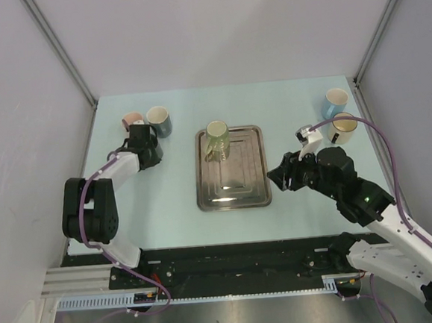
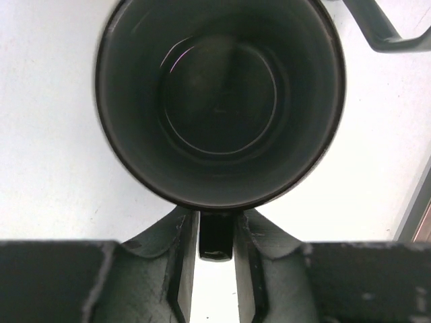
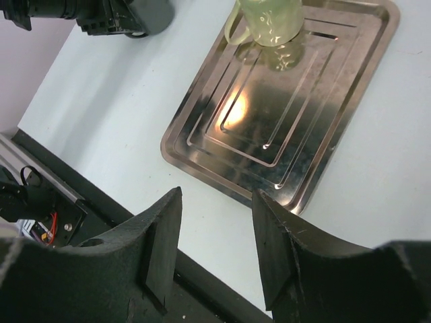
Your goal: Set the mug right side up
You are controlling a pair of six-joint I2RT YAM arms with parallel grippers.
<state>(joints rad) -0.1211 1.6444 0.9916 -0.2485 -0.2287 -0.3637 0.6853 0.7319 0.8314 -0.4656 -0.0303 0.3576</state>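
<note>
A dark blue mug (image 1: 159, 122) stands upright at the far left of the table, mouth up. In the left wrist view I look straight down into a separate dark grey mug, in front of the dark blue one. My left gripper (image 1: 148, 142) sits just in front of the dark grey mug, and in its own view the left gripper (image 2: 215, 225) has its jaws nearly closed on the mug's handle (image 2: 215, 237), which fills the gap between them. A pale green mug (image 1: 216, 137) stands at the far end of the metal tray (image 1: 233, 194); I cannot tell which end is up. My right gripper (image 1: 279, 177) is open and empty, right of the tray.
A pink mug (image 1: 131, 121) stands just left of the dark blue one. A light blue mug (image 1: 335, 101) and a cream mug (image 1: 344, 127) stand at the far right. The right wrist view shows the tray (image 3: 269, 168) and green mug (image 3: 271, 19) beyond my right gripper (image 3: 215, 249).
</note>
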